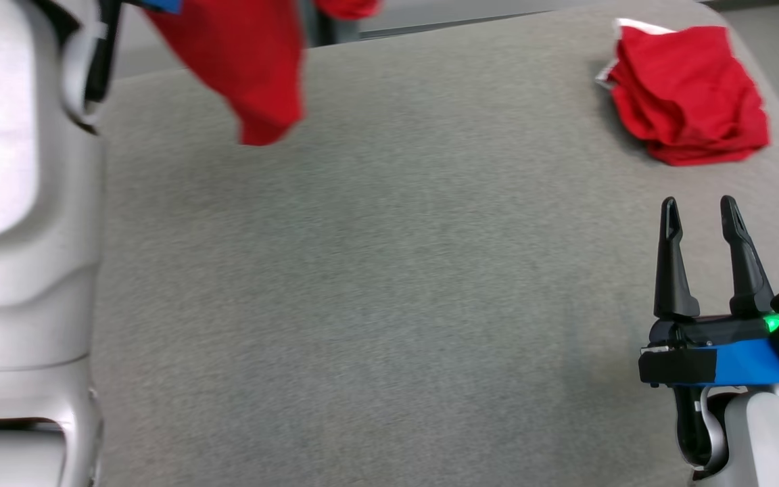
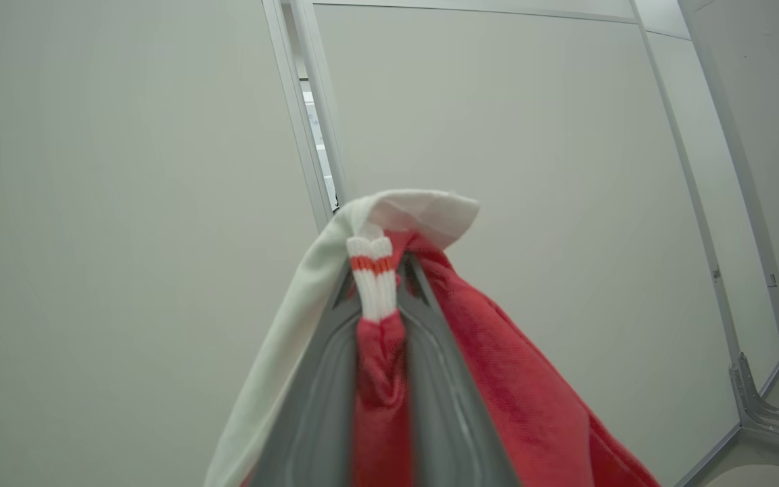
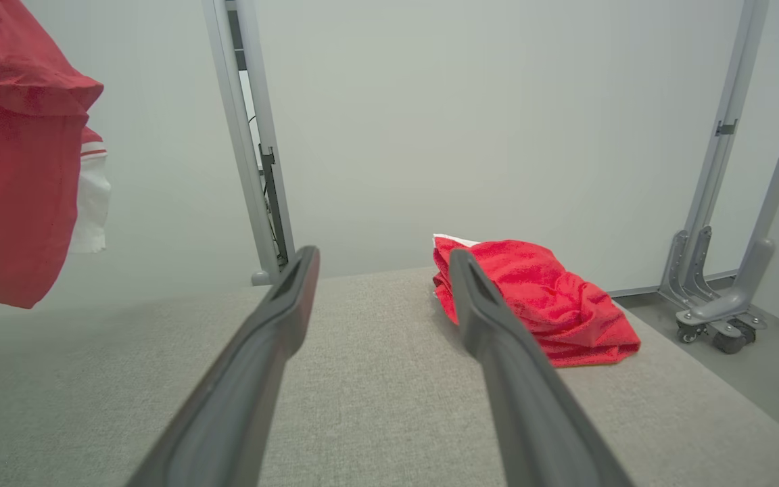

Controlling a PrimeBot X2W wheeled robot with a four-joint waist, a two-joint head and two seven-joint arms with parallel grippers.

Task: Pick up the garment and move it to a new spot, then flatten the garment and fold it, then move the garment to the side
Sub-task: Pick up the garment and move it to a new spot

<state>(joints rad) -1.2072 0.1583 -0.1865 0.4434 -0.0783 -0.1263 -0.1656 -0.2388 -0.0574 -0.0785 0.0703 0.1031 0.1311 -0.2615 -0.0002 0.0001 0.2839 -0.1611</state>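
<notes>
The left jaws are clamped on a white-trimmed edge of the red garment (image 1: 247,61), which hangs long axis downward above the far left of the table (image 1: 389,304). It probably needs lowering onto the bare table to its right. The right jaws stand apart, empty, with a folded red cloth (image 1: 690,95) beyond them.

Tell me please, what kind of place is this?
Probably a robot test lab, not a home: pale partition panels, metal frames on castor wheels, and a grey fabric-covered table with a bundled red garment, while the left gripper holds a second red garment.
</notes>
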